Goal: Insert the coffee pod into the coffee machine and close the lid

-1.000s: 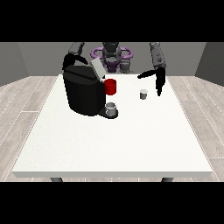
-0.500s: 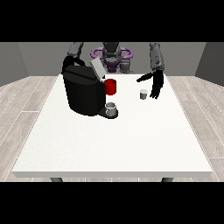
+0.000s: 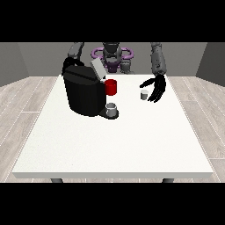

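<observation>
Hovering just beside the coffee pod [image 3: 143, 94], the hand at the view's right [image 3: 157, 88] was spread and held nothing; the coffee machine [image 3: 83, 91] lid [image 3: 97, 69] stood raised.

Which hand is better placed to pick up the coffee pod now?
Probably the left: the hand at the view's right hangs open beside the coffee pod on the table. The other hand is hidden behind the coffee machine.

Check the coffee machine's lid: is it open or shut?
Open. The lid stands tilted up above the coffee machine, not flat on top.
</observation>
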Motion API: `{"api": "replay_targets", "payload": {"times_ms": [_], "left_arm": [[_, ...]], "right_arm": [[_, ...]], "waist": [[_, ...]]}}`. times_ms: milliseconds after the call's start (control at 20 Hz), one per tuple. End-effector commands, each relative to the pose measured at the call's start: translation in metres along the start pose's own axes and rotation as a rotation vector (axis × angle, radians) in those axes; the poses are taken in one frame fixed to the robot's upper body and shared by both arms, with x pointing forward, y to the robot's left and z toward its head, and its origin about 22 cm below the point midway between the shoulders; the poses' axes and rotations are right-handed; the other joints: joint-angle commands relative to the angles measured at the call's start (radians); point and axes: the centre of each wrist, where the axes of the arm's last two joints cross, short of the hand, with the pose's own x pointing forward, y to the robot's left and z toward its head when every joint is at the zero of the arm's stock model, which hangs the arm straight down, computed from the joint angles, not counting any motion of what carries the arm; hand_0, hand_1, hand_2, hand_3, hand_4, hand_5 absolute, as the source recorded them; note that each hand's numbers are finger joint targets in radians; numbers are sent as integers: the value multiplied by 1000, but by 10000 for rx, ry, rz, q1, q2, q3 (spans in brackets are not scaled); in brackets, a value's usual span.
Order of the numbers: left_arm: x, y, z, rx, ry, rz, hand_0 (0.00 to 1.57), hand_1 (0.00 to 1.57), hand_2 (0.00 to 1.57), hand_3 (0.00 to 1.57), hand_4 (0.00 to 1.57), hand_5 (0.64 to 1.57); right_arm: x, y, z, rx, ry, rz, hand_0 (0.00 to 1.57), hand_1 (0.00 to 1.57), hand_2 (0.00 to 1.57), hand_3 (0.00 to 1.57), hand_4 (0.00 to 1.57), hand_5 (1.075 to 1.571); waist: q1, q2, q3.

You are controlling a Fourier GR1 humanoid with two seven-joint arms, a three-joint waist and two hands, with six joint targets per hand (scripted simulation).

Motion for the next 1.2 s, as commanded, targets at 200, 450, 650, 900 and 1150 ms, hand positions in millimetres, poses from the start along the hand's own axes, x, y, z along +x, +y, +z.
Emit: {"api": "replay_targets", "payload": {"times_ms": [200,450,650,900,1150], "left_arm": [[-4,-15,-6,520,-384,-1321,673,673,809,551,0,1571],[3,-18,-12,1437,-863,-1600,775,775,917,692,351,1571],[-11,-40,-2,594,-518,-2106,920,920,1042,829,361,1571],[-4,-18,-11,649,-604,-3157,970,970,1054,793,319,1571],[8,-10,-18,891,-1326,-3101,1266,1266,1399,1363,507,1571]], "right_arm": [[12,15,-1,58,-191,12,0,0,0,0,527,1571],[6,7,-5,133,-369,-277,0,0,0,0,513,1571],[-3,8,5,-212,522,-466,0,0,0,0,514,1571],[-4,-2,-7,-133,81,-516,0,0,0,0,426,1571],[-7,-2,-3,-291,134,-391,0,0,0,0,430,1571]], "waist": [[-231,174,-2],[-214,440,0],[39,-455,1],[7,184,3],[-2,-1,3]]}}
